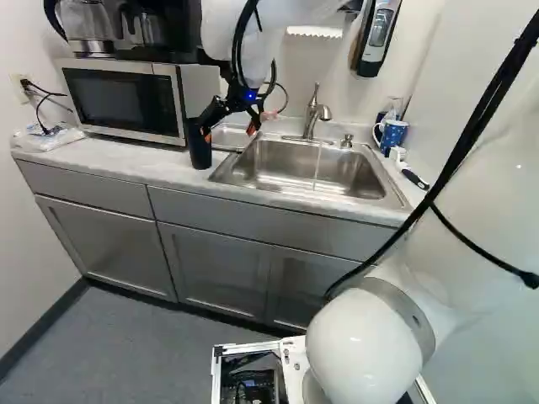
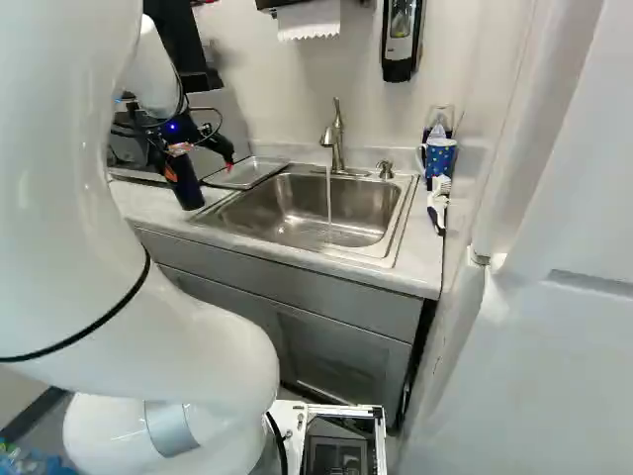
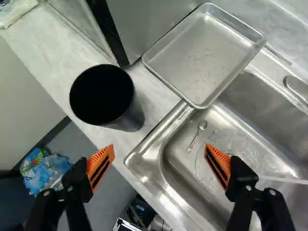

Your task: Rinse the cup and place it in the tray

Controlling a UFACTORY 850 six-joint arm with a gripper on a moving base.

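1. Gripper (image 1: 229, 133): fingers spread, near the sink's (image 2: 366, 205) corner.
2. Black cup (image 3: 129, 115): upright on the counter (image 3: 48, 53), just beside the sink.
3. Metal tray (image 3: 202, 55): corner over the sink's rim.
4. Spoon (image 3: 202, 125): inside the sink.
5. Faucet (image 2: 337, 150): behind the sink, running.

One black cup (image 1: 200, 150), left of centre in the left base view; one blue mug (image 1: 392, 136), upper right there. One microwave (image 1: 122, 99), upper left; one wall dispenser (image 1: 379, 35), upper right; three cabinet doors (image 1: 109, 248), lower left to lower middle. One sink (image 2: 321, 203), one faucet (image 2: 336, 139), one pump (image 2: 385, 169), upper middle of the right base view. One tray (image 3: 204, 53), overlapping the sink's edge; one spoon (image 3: 196, 136), inside the sink.
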